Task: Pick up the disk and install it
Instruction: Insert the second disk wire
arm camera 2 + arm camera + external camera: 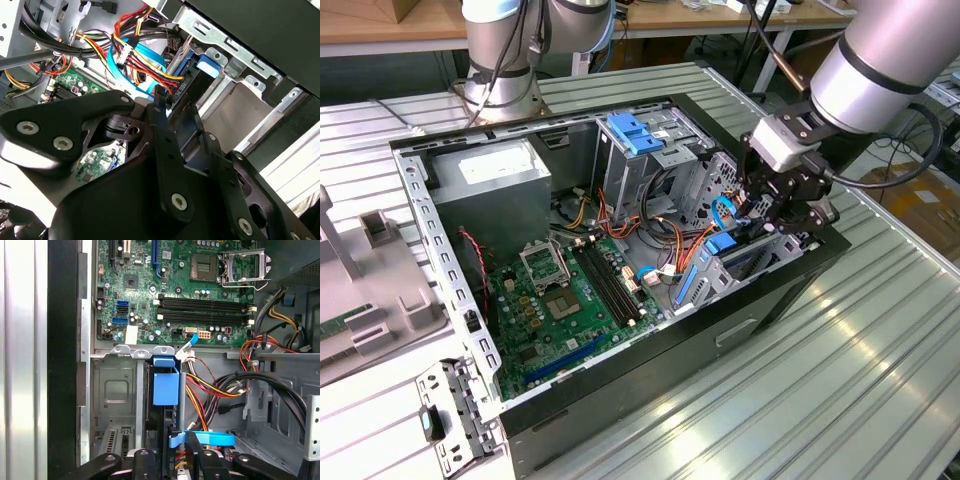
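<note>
Reaching into the open computer case (pixel 620 390) at the exterior view's right, the end effector (pixel 782 205) hangs over the drive cage (pixel 725 265), the disk (pixel 745 262) standing on edge just below it. In the second wrist view the fingers (pixel 161 117) are still part open at the disk's (pixel 192 92) edge, cables (pixel 137 60) crowding beside it. In the first wrist view the disk (pixel 162 412) runs lengthwise away from the end effector (pixel 175 447), half-seated in its bay beside the motherboard (pixel 175 290).

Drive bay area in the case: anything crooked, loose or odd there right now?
Nothing damaged or spilled stands out. The claw is down at the drive bay by the case's edge, where the disk sits on edge in its slot, its blue rail end showing. Loose coloured power cables and a blue ribbon cable crowd beside it; whether they snag, I cannot tell.
</note>
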Tool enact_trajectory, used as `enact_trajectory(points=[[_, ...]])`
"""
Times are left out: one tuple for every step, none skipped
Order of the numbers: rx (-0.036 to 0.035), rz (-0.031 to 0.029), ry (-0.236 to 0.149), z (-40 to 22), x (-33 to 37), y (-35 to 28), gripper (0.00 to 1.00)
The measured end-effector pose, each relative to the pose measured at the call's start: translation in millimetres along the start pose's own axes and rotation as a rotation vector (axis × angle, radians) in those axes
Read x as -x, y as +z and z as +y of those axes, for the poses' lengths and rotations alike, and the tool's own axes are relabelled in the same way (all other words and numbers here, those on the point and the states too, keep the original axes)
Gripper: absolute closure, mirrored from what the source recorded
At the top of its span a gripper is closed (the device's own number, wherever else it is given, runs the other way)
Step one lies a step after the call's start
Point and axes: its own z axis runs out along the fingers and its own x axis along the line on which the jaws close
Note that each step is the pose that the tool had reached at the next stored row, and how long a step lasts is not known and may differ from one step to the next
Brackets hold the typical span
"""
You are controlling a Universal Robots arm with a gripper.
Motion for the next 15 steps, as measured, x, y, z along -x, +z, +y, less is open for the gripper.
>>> enact_trajectory(points=[[0.0000,-0.0002,0.000,-0.1,0.3,-2.7,0.64],[-0.0001,-0.0003,0.000,-0.2,0.6,-5.0,0.64],[0.0000,-0.0004,0.000,-0.2,1.0,-7.8,0.64],[0.0000,-0.0004,0.000,-0.3,1.2,-9.7,0.64],[0.0000,-0.0004,0.000,-0.4,1.5,-12.1,0.64],[0.0000,-0.0005,0.000,-0.4,1.6,-12.7,0.64],[0.0000,-0.0007,0.000,-0.4,1.6,-12.9,0.64],[-0.0001,-0.0009,0.000,-0.4,1.6,-12.9,0.64],[0.0000,-0.0011,0.000,-0.4,1.7,-13.0,0.64],[0.0000,-0.0017,0.000,-0.4,1.7,-13.2,0.65],[-0.0001,-0.0049,0.000,-0.4,1.7,-13.0,0.65],[-0.0002,-0.0106,0.000,-0.4,1.6,-12.0,0.85],[-0.0001,-0.0138,0.000,-0.4,1.5,-11.2,0.89],[0.0001,-0.0166,0.001,-0.3,1.3,-10.3,0.89],[0.0003,-0.0190,0.001,-0.3,1.2,-9.0,0.89]])
